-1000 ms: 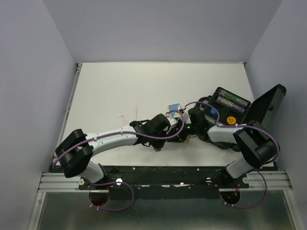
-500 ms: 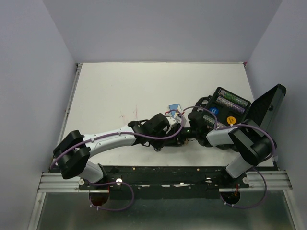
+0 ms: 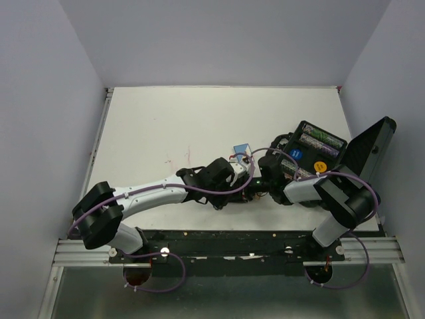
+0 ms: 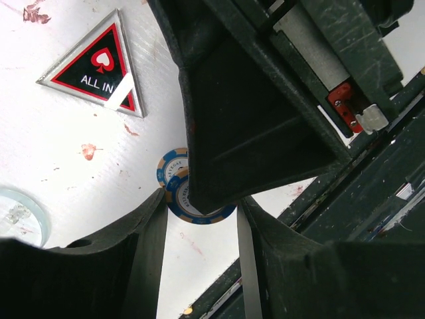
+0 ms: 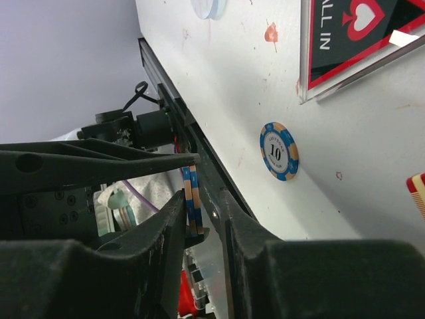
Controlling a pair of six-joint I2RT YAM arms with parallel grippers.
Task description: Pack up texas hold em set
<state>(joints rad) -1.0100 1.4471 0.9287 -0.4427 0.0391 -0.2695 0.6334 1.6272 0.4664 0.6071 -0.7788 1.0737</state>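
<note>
**Overhead view.** I see both arms meeting near the front middle of the table, but the fingertips hide each other. The black case sits at the right with its lid standing open. Inside it are chip rows, a blue marker and an orange marker. The blue card box is on the table just left of the case, outside it.

**Left wrist view.**
1. The left gripper is clamped across the width of a blue chip stack.
2. The right arm's black finger covers the top of the stack.
3. On the table beyond lie the triangular "ALL IN" marker and the clear marker.

**Right wrist view.**
1. Here the stack appears edge-on.
2. The right gripper straddles its faces.
3. One finger lies against the chips, and a thin gap shows at the other, so the jaws are not clamped.
4. One loose "10" chip lies flat on the table near the triangular marker.
</note>
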